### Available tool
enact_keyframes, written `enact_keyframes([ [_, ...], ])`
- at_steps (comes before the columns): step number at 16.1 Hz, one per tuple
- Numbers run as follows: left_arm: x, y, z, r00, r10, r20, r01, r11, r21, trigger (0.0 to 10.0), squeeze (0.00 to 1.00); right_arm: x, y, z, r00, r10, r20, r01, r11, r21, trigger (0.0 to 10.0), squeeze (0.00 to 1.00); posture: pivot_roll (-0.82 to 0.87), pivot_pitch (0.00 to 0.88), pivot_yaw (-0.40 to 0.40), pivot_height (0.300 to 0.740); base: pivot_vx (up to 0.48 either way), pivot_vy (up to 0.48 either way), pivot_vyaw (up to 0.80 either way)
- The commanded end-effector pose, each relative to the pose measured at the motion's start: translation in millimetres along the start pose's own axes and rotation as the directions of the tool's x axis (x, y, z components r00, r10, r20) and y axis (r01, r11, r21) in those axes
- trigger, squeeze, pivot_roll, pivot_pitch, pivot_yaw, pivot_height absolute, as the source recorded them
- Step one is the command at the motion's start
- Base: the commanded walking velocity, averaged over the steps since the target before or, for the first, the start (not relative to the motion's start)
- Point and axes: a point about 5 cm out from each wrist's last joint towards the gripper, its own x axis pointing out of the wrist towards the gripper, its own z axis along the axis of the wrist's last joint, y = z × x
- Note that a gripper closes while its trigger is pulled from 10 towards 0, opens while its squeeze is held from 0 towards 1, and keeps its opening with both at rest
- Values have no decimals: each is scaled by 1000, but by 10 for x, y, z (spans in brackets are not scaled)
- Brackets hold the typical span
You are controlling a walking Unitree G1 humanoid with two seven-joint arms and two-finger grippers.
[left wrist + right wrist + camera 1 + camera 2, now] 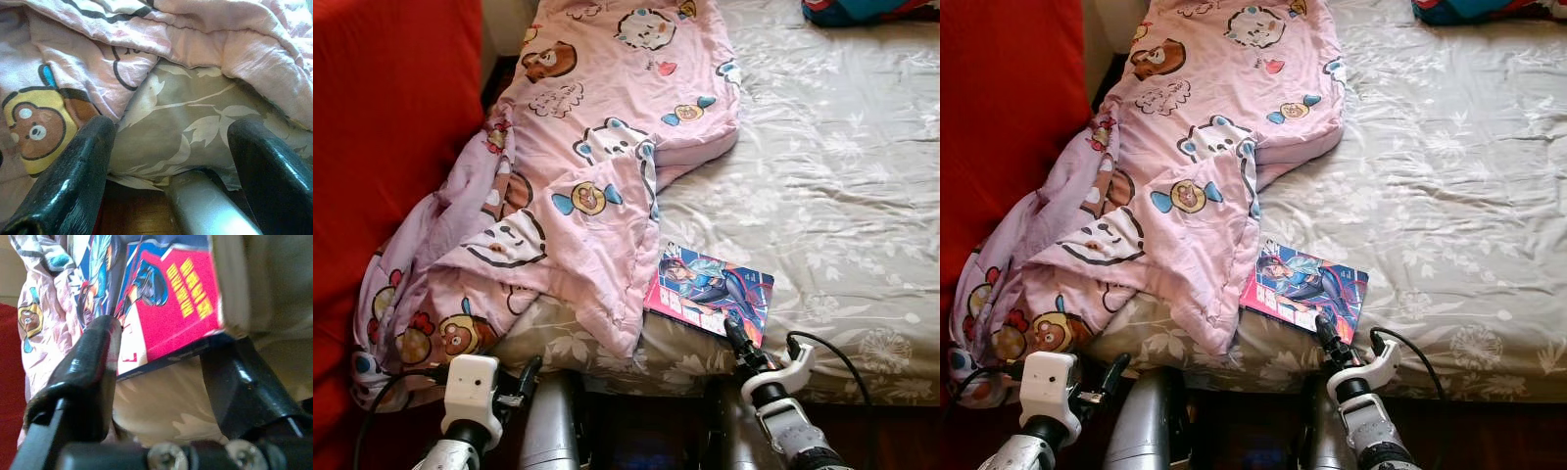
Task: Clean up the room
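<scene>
Right wrist view shows the right pincer (161, 377) spread, its two fingers (88, 377) straddling the near edge of the book (166, 298) without yet clamping it. The book lies on the bed (842, 196), at its near edge, just right of the pink blanket (587, 147) that hangs off the near left corner. If the fingers close too shallow, only the cover may be caught and the book could slip or flop open; a push could also slide it farther away. The left pincer (171, 147) is spread, low before the bed edge under the blanket.
</scene>
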Motion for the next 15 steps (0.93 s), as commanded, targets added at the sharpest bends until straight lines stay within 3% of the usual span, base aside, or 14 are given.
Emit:
enact_keyframes([
  [1,-29,18,-72,999,8,-33,-7,1000,4,10000,0,6,7,-76,999,2,-35,-2,1000,5,0,0,253,235,49,575,0,0,0],
  [11,111,-19,-68,1000,3,-11,-3,1000,1,10000,0,108,131,101,998,54,46,-53,999,-10,0,0,230,183,33,575,0,0,0],
  [15,247,-35,-52,1000,18,16,-18,1000,-7,10000,0,143,163,292,992,6,124,12,989,-147,0,0,214,132,14,575,0,0,0],
])
